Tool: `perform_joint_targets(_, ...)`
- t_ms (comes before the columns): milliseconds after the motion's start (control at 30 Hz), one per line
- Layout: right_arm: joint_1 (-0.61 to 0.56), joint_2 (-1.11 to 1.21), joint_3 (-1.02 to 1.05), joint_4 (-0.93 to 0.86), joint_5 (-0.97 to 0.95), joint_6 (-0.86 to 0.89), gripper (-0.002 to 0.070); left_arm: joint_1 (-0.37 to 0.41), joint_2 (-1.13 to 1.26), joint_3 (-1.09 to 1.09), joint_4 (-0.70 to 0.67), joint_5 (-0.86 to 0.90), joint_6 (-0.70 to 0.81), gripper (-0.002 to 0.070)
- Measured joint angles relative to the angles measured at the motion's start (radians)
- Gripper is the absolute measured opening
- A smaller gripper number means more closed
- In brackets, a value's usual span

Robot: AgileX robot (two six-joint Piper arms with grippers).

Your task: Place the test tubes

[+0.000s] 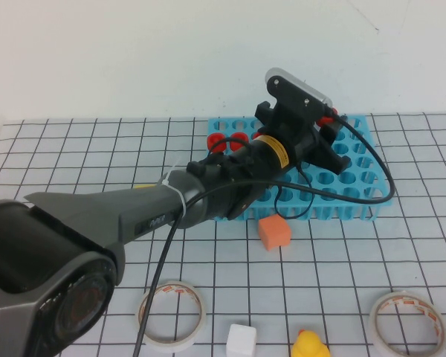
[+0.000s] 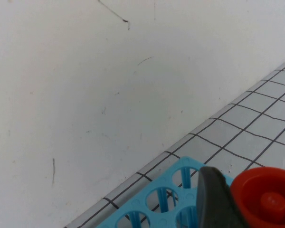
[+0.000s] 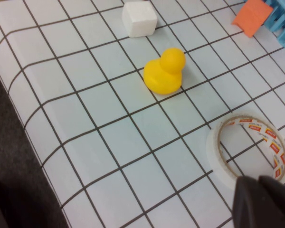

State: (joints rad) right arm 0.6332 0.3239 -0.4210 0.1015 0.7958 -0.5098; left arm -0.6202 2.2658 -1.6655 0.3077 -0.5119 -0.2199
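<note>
- The left gripper (image 1: pixel 328 126) hangs over the far right part of the blue rack (image 1: pixel 349 195), which stands at the back of the bench (image 1: pixel 74 163).
- Its jaws are partly closed on a red-capped test tube (image 2: pixel 268 197); one dark finger (image 2: pixel 216 199) presses against the cap.
- Two more red-capped tubes (image 1: pixel 216 140) stand in the rack's far left corner.
- The right gripper (image 3: pixel 259 190) is closed and empty, low over the bench just beside a tape roll (image 3: pixel 242 121).
- An orange cube (image 1: pixel 273 232) lies just in front of the rack.
- Near the front edge are a yellow duck (image 3: pixel 165 73), a white cube (image 3: pixel 139 19) and a second tape roll (image 1: pixel 143 316).
</note>
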Motion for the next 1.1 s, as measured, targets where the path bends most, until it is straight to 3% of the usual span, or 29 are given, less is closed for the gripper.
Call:
perform_joint_targets(400, 0.000, 0.000, 0.000, 0.000, 0.000, 0.000, 0.0000, 0.001, -0.006, 0.000, 0.015, 0.022, -0.018, 0.0268)
perform_joint_targets(567, 0.000, 0.000, 0.000, 0.000, 0.000, 0.000, 0.0000, 0.001, -0.007, 0.000, 0.017, 0.067, -0.061, 0.0370)
perform_joint_targets(700, 0.000, 0.000, 0.000, 0.000, 0.000, 0.000, 0.0000, 0.001, -0.007, 0.000, 0.018, 0.074, -0.074, 0.0396)
perform_joint_targets(967, 0.000, 0.000, 0.000, 0.000, 0.000, 0.000, 0.0000, 0.001, -0.052, 0.000, 0.018, 0.140, -0.020, 0.0404)
perform_joint_targets(1100, 0.000, 0.000, 0.000, 0.000, 0.000, 0.000, 0.0000, 0.001, -0.154, 0.000, 0.021, 0.252, 0.041, 0.0351)
